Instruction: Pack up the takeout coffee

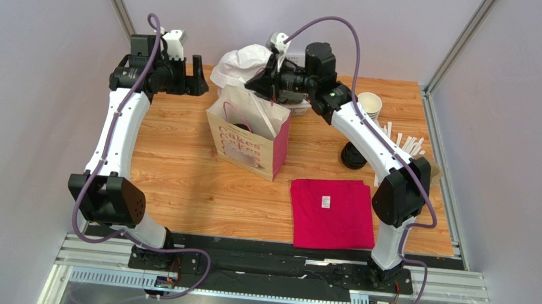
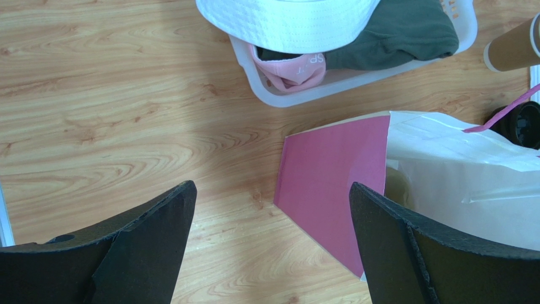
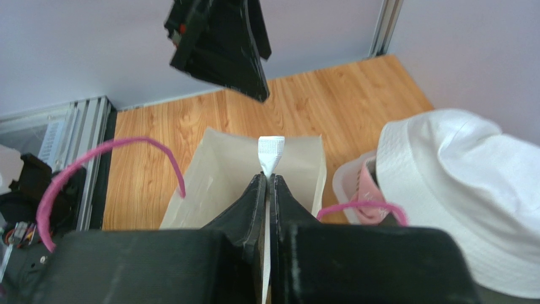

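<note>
Two grippers: both near the table's far edge.
Left gripper (image 2: 271, 190): fingers spread, empty, far-left corner.
Right gripper (image 3: 269, 179): pinched on a white packet (image 3: 270, 152) above the open paper bag (image 1: 249, 147).
Takeout coffee: cannot tell; black lidded shape (image 1: 353, 156) inside the paper bag.

Pink-sided paper bag (image 1: 249, 137) upright, white hat (image 1: 238, 66) on tray (image 2: 298, 93) behind; red cloth (image 1: 332, 213) — flat, nearby

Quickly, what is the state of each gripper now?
Left gripper: open, holding nothing.
Right gripper: closed on a thin white packet.
</note>
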